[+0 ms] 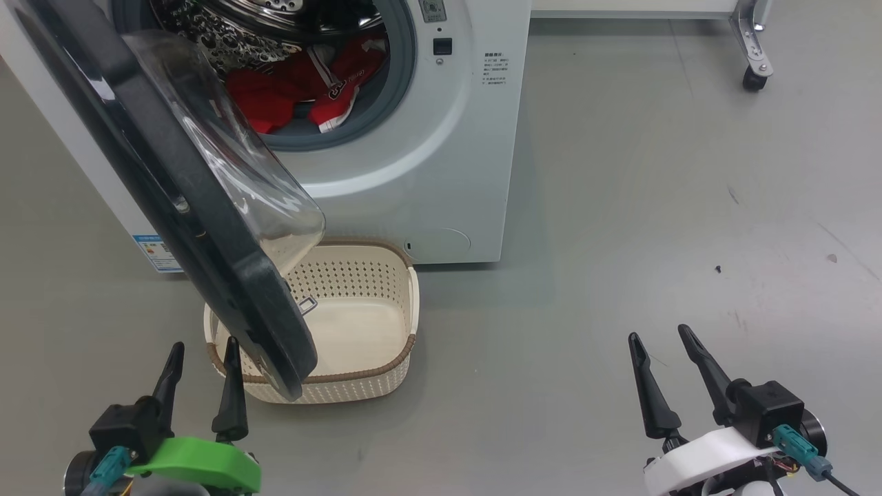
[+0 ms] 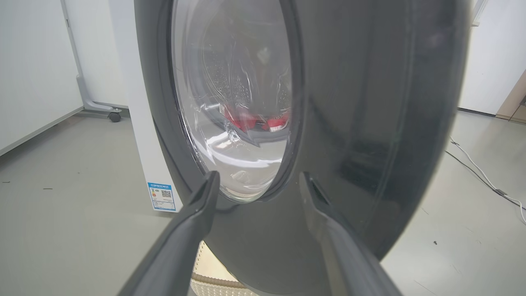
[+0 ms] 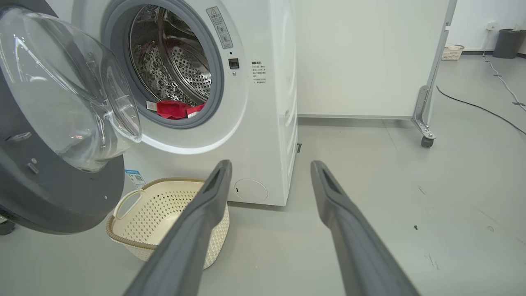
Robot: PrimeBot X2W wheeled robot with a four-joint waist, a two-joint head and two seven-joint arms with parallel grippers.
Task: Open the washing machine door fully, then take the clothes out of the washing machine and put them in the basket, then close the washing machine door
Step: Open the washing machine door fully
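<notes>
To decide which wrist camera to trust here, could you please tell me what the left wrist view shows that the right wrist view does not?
Left wrist view, not the right: the door from its glossy outer side, close before the open left gripper. Right wrist view, not the left: the door's inner side, the drum seen directly, a grey bin and the open right gripper. Both: the door, red clothes in the washer, and the basket, just a sliver in the left view.
</notes>
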